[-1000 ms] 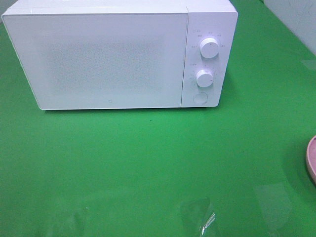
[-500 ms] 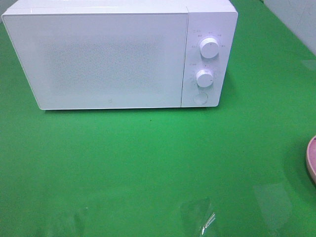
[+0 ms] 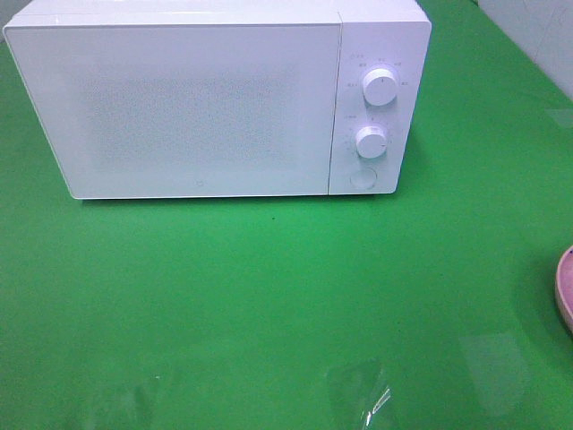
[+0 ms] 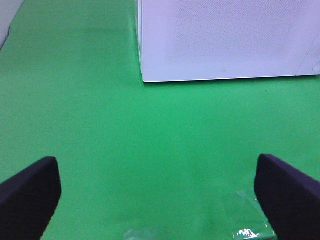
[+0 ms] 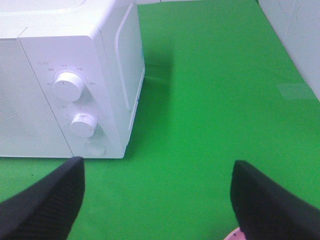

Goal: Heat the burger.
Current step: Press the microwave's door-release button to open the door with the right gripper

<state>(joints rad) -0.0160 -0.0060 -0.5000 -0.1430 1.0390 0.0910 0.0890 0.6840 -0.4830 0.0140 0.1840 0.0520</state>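
Green table [image 3: 269, 296], shut microwave [image 3: 215, 98] at back, plate [image 3: 566, 300] rim at right edge; burger unseen, probably on that plate; left gripper [image 4: 160, 200] and right gripper [image 5: 157, 200] spread, empty, facing the microwave, likely readied to open it.

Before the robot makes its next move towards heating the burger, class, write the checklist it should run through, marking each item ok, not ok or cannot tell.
1. The left gripper open and empty: ok.
2. The right gripper open and empty: ok.
3. The microwave door open for loading: not ok, it is shut.
4. The burger found: cannot tell. No view shows it; only the rim of the plate shows at the right edge.
5. Settings of the knobs read: cannot tell, the marks are too small.
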